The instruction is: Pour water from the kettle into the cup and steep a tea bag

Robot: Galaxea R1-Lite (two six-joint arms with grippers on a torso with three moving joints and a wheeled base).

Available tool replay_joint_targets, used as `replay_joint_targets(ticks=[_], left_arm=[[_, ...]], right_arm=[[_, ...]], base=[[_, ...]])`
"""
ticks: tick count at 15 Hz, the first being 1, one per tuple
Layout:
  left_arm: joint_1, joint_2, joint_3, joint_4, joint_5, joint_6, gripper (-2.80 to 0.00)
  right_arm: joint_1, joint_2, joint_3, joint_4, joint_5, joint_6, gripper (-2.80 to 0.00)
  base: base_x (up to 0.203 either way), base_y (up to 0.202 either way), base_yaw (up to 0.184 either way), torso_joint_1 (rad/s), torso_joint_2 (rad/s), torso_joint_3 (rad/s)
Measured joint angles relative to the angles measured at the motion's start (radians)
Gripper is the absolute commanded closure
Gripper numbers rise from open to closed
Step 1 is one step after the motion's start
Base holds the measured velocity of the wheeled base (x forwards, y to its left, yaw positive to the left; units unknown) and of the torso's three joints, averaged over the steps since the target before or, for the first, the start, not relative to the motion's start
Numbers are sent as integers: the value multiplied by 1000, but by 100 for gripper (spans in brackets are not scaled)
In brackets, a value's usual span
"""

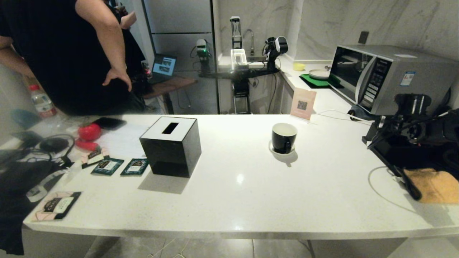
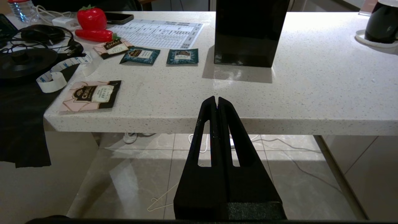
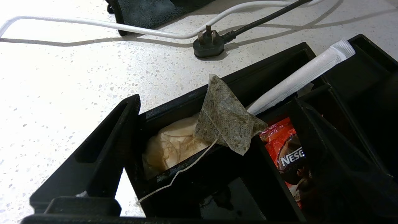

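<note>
White speckled surface (image 3: 62,77) carries a black organizer tray (image 3: 248,84). Right pincer (image 3: 214,146) stands apart, with the tea bag (image 3: 227,124) between its fingers, resting on a tray divider, untouched. Left pincer (image 2: 216,101) is together, just off the surface edge.

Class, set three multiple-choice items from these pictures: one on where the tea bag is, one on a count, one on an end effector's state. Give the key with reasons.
1. Where is the tea bag?
A. in the cup
B. propped on the black organiser's divider
C. on the tissue box

2. How many teal sachets lie together beside the tissue box?
A. two
B. four
C. none

3. The left end effector is:
A. open
B. shut, empty
C. holding a sachet

Key: B, the bag leans on the divider; A, two teal packets side by side; B, fingers meet, nothing between.
</note>
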Motion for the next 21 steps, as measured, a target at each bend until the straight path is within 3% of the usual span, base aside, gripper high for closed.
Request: replay_joint_targets(ticks=[21], left_arm=[[0,0,0,0,0,0,0]], right_arm=[[40,-34,-1,1,-6,23,0]], base=[[0,0,0,0,0,0]])
